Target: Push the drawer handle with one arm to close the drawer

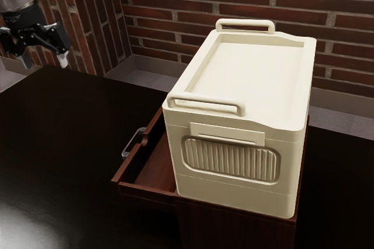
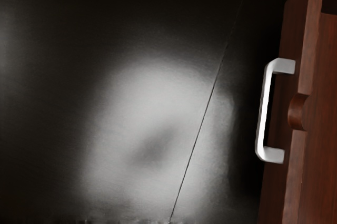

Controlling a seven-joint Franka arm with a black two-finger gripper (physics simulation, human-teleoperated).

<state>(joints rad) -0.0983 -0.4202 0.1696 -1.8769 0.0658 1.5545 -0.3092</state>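
Note:
My gripper (image 1: 44, 61) hangs high at the exterior view's upper left, its two fingers spread apart with nothing between them. Well apart from it, a reddish-brown wooden drawer (image 1: 138, 161) stands pulled out from under a cream box. The silver bar handle (image 1: 132, 142) is on the drawer's front, facing the exterior view's left. In the wrist view the handle (image 2: 264, 111) shows in full on the drawer front (image 2: 295, 40), and nothing touches it.
A cream box (image 1: 234, 120) with two top handles rests on the brown cabinet (image 1: 234, 228) that holds the drawer. The dark tabletop (image 1: 64, 144) lies between my gripper and the drawer. A brick wall (image 1: 169, 3) rises behind.

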